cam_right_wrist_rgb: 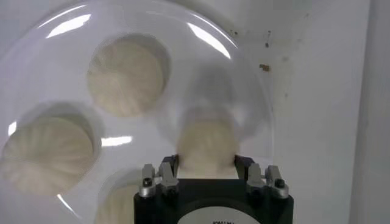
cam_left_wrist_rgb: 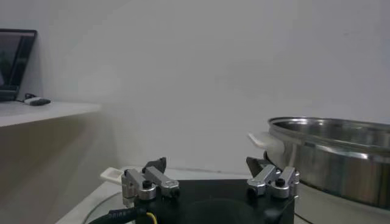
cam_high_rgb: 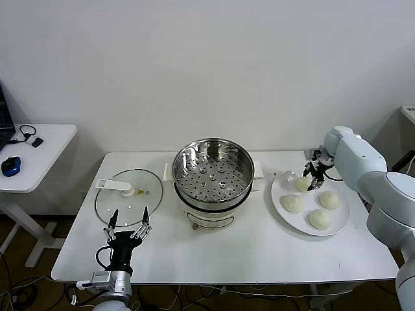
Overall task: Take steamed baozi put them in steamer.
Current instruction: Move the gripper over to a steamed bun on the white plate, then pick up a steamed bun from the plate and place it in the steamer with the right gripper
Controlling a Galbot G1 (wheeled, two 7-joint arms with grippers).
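Baozi (cam_high_rgb: 303,184) at the plate's (cam_high_rgb: 343,218) far edge sits clamped between the right gripper's (cam_high_rgb: 316,179) fingers; squeeze harder and soft dough may dent or slip.

A round glass lid (cam_high_rgb: 129,197) with a white handle lies flat on the white counter (cam_high_rgb: 220,253). A white plate (cam_high_rgb: 283,194) sits toward the counter's other end. On a separate side table (cam_high_rgb: 39,155) rest a blue mouse (cam_high_rgb: 10,166) and a small black device (cam_high_rgb: 37,142).
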